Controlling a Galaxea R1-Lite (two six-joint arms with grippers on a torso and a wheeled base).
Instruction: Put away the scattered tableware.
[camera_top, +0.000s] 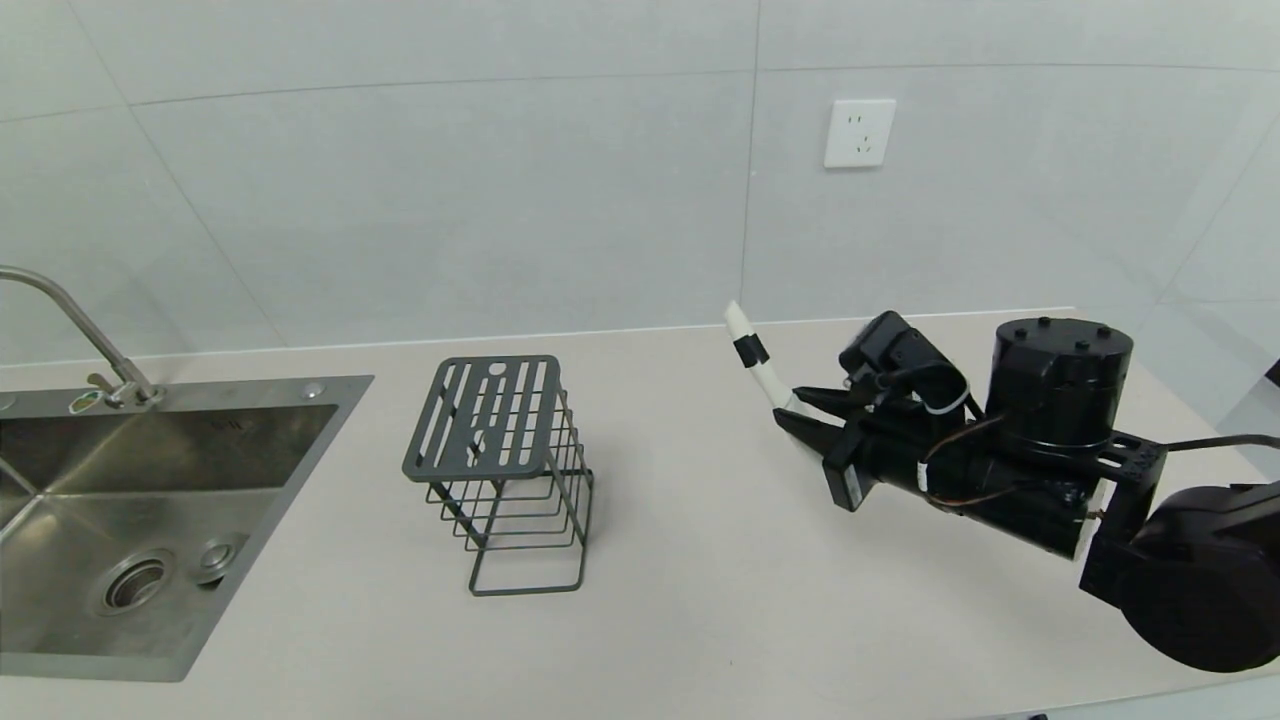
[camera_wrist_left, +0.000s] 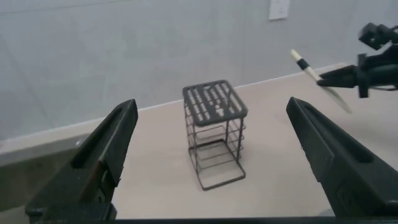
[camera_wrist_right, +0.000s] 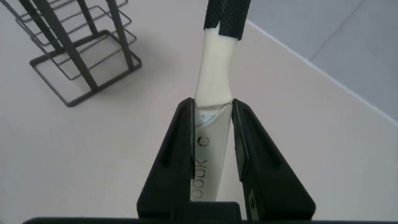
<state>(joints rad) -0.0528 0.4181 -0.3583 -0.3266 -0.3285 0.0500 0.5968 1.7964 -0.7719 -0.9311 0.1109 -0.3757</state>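
1. Our right gripper (camera_top: 800, 410) is off to the right of the rack (camera_top: 485, 415), jaws clamped on a white utensil (camera_top: 757, 360).
2. Our left gripper (camera_wrist_left: 211, 104) faces the rack, jaws wide apart.

Matte black right arm (camera_top: 1000, 470): a squat cylinder housing (camera_top: 1062, 390) topped with small screws (camera_top: 1043, 322), a thin brown cable (camera_top: 950, 445) at its eight o'clock (white tie (camera_top: 948, 406) above), and a rounded joint (camera_top: 1200, 585) at five o'clock. The right gripper (camera_top: 790, 405) and left gripper (camera_wrist_left: 210, 106) have black wedge fingers (camera_wrist_left: 336, 162).
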